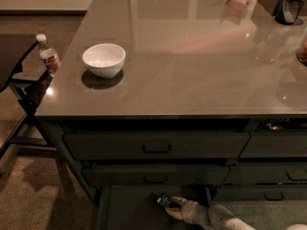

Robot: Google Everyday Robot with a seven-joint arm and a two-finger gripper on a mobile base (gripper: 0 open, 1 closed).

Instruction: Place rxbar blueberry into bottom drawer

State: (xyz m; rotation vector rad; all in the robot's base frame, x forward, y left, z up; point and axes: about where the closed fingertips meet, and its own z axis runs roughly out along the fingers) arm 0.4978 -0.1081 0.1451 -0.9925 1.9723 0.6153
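Observation:
The bottom drawer point(129, 210) of the dark cabinet stands pulled open at the lower edge of the view, its flat floor showing. My gripper point(169, 206) reaches into it from the lower right on a grey-white arm. A small dark bar with white markings, the rxbar blueberry point(165, 201), sits at the fingertips inside the drawer, close to or on the floor. I cannot tell whether it rests there or is still held.
A white bowl point(103, 60) stands on the grey countertop point(192, 56) at the left. A water bottle point(49, 56) stands on a dark side table at the far left. Two closed drawers with black handles point(156, 148) sit above the open one. Objects crowd the counter's far right corner.

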